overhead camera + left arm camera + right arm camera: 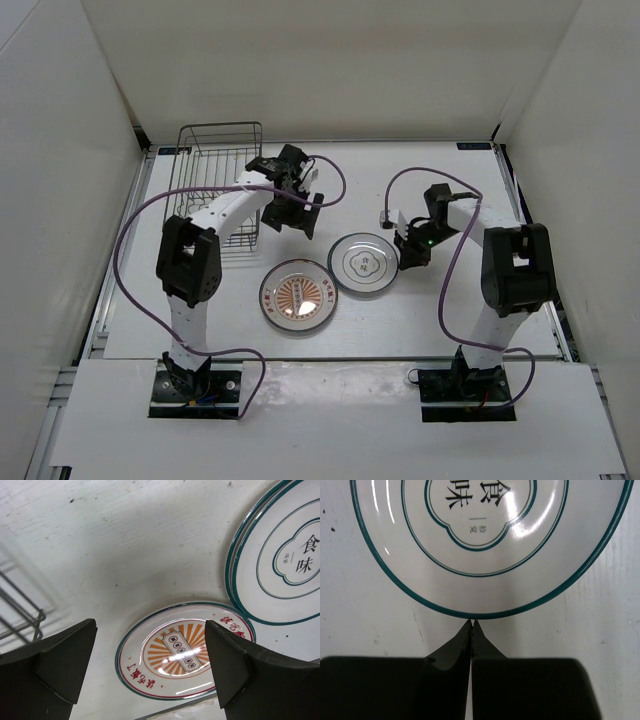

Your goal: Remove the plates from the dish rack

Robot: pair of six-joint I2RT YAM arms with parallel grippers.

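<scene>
The orange sunburst plate lies flat on the table in front of the wire dish rack. A white plate lies to its right. In the left wrist view its edge shows a double rim, one white plate stacked on another. My left gripper hovers open and empty beside the rack, above and behind the orange plate. My right gripper is shut, its tips at the near rim of the white plate. I see no plate in the part of the rack that shows.
The left arm crosses the rack's right side and hides part of it. A corner of rack wire shows in the left wrist view. White walls enclose the table on the left, back and right.
</scene>
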